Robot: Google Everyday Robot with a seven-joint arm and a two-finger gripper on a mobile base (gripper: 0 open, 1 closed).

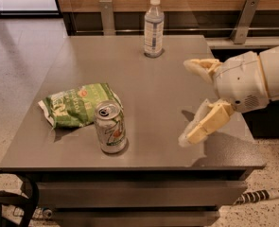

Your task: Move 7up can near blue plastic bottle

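While the 7up can (110,126) stands upright, top up, the tool (192,100) gapes wide above the table (82,56).

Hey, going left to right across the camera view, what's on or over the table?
Green snack bag → 7up can → blue plastic bottle → gripper, open, over the right side of the table.

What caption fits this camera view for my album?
Open claw hovers right of the 7up can; blue plastic bottle stands far behind.
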